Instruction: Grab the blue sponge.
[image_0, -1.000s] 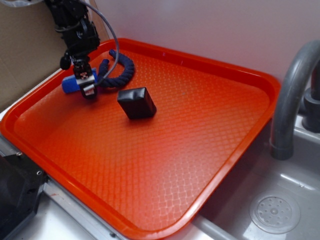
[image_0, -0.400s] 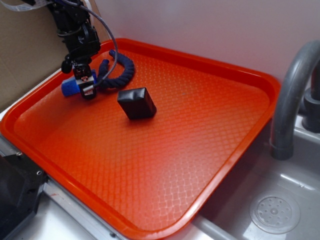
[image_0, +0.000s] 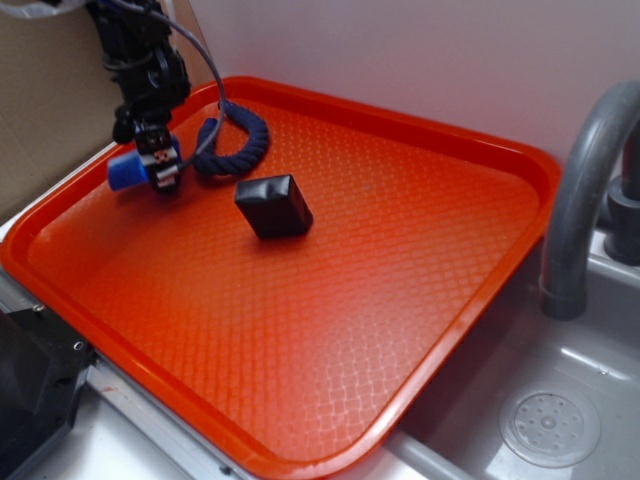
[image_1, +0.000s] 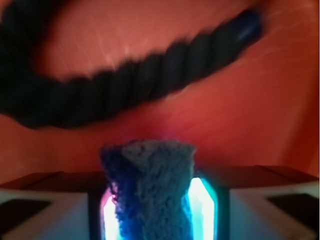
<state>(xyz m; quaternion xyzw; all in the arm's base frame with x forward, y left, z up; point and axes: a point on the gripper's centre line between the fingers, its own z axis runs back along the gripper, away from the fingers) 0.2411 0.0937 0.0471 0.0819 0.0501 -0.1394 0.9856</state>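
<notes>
Your gripper (image_0: 153, 168) is pinching the blue sponge (image_0: 126, 172) between its fingers in the upper left of the frame, over the red tray (image_0: 350, 300), beside the navy rope (image_0: 240, 145).

Pincer (image_1: 150, 210) clamps the blue sponge (image_1: 150, 185); dark rope (image_1: 115, 85) lies beyond.

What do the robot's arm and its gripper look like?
The arm is black, with a grey cable looping beside it. The gripper is black with small white and red markings. In the wrist view its fingers look pale grey with dark inner edges.
</notes>
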